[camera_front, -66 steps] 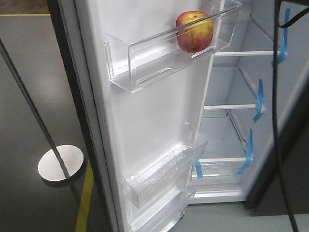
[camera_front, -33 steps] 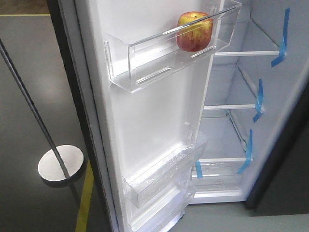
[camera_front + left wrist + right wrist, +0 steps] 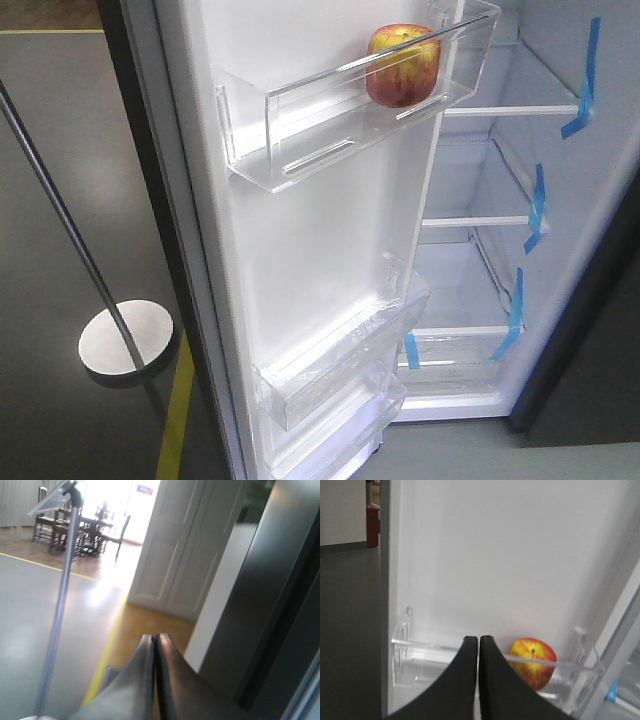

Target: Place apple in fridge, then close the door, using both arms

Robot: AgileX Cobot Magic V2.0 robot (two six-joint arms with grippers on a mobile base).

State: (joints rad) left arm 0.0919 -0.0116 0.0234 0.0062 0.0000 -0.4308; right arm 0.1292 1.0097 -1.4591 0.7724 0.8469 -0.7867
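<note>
The tall door, white on its inner face, stands swung open. Its upper clear plastic bin holds the small red apple with a yellow patch, which sits at the bin's right end, nearest the hinge side. Two lower clear bins hang beneath it. To the right, the fridge shows its white interior, with glass shelves whose edges carry blue tape strips.

On the dark floor left of the door, a thin metal pole rises at a slant from a round silver base, beside a yellow floor line.

The left end effector has its black fingers pressed together on nothing and points past a dark grey panel. The right end effector is likewise pinched to nothing and faces the bin, with the apple just beyond it to the right, apart from it.
</note>
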